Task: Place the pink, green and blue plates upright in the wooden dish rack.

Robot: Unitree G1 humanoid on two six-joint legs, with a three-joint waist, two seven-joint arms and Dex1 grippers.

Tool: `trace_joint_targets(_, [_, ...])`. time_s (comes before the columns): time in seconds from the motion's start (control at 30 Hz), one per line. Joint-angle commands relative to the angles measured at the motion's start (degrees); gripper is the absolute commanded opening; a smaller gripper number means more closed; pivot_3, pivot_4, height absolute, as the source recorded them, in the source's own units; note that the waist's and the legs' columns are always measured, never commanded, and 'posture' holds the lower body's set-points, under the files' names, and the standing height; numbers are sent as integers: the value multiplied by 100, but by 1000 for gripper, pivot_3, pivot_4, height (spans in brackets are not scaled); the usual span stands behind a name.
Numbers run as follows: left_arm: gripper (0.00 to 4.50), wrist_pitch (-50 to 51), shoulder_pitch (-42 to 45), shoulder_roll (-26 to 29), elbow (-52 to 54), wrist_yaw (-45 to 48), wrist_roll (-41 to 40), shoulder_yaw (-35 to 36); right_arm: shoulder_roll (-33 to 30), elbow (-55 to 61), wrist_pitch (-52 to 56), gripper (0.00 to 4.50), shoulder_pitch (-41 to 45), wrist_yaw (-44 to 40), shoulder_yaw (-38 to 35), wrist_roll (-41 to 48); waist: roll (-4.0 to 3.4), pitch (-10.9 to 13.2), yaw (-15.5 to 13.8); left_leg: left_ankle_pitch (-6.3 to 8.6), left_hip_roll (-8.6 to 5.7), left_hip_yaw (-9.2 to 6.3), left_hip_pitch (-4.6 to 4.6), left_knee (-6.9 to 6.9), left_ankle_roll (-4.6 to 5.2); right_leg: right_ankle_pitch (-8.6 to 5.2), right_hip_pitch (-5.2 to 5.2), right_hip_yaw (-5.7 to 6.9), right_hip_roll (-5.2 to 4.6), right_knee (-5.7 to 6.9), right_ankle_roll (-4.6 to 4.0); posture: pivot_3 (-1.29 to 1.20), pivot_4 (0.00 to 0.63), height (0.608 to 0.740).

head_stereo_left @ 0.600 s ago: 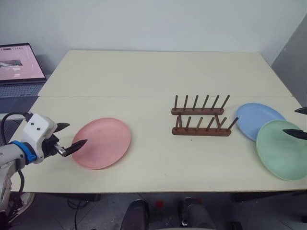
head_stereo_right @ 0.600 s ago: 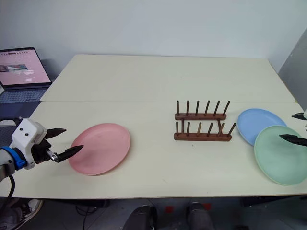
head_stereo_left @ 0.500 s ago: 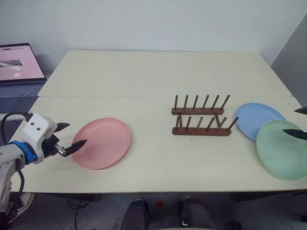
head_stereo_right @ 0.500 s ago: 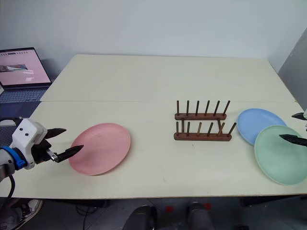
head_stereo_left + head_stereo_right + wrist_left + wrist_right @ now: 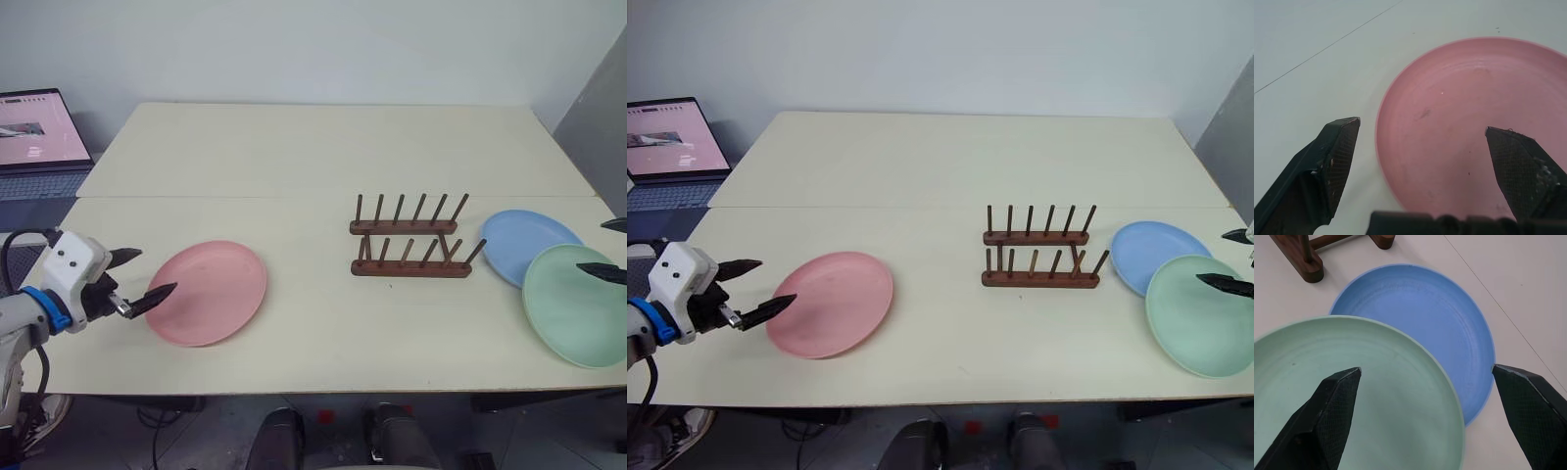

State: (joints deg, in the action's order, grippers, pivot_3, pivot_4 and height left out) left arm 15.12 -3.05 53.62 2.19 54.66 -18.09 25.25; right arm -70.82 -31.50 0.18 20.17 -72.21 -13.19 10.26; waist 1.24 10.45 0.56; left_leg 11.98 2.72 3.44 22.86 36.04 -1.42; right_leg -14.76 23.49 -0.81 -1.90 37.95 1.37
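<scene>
You've got a cream table (image 5: 294, 157) made of two tops butted together, with the seam running left to right just behind the wooden dish rack (image 5: 409, 240), which sits right of centre with all its pegs bare. The pink plate (image 5: 208, 292) lies flat near the front left edge, well apart from the rack. On the far right the blue plate (image 5: 527, 245) lies flat and the green plate (image 5: 576, 305) sits in front of it, its rim overlapping the blue one's edge.
</scene>
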Motion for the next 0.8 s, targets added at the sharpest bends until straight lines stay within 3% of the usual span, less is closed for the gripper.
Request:
trace_joint_targets(0.03, [4500, -172, 43, 37, -19, 34, -81, 208, -115, 167, 7, 4464, 48, 28, -212, 101, 0, 0, 0, 0, 0, 0, 0, 0, 0, 0, 0, 0, 0, 0, 0, 0, 150, 739])
trace_joint_targets(0.27, [4500, -116, -7, 102, -37, 269, -253, 219, -55, 248, 245, 4464, 84, 96, -280, 199, 0, 0, 4, 0, 0, 0, 0, 0, 0, 0, 0, 0, 0, 0, 0, 0, 150, 739])
trace_joint_targets(0.4, [4500, -151, 15, 35, 479, 365, -276, -112, -65, 501, 286, 4464, -53, 93, -373, 270, 0, 0, 3, 0, 0, 0, 0, 0, 0, 0, 0, -1, 0, 1, 1, 0, 150, 739])
trace_joint_targets(0.57, [4500, 267, 303, -120, 1428, 561, -543, -1015, -126, 1460, 760, 4464, -794, -110, -844, 590, 0, -1, -45, 0, -4, -4, 3, 1, 0, 2, -6, -3, 0, 0, 7, 0, 150, 739])
trace_joint_targets(0.63, [4500, 357, 775, -364, 1605, 558, -451, -1708, -62, 2380, 1290, 4464, -1380, -214, -1267, 843, -1, -1, -80, 0, -5, -4, 4, 3, 0, 7, -6, -5, 1, 1, 15, 0, 150, 739])
trace_joint_targets(0.8, [4500, 252, 1958, -1178, 1036, 482, 32, -2966, 259, 4422, 2615, 4464, -2461, -141, -2200, 1412, 7, -3, -86, 0, -12, -18, 7, 17, 0, 27, -16, -4, 35, -1, 53, 0, 150, 739])
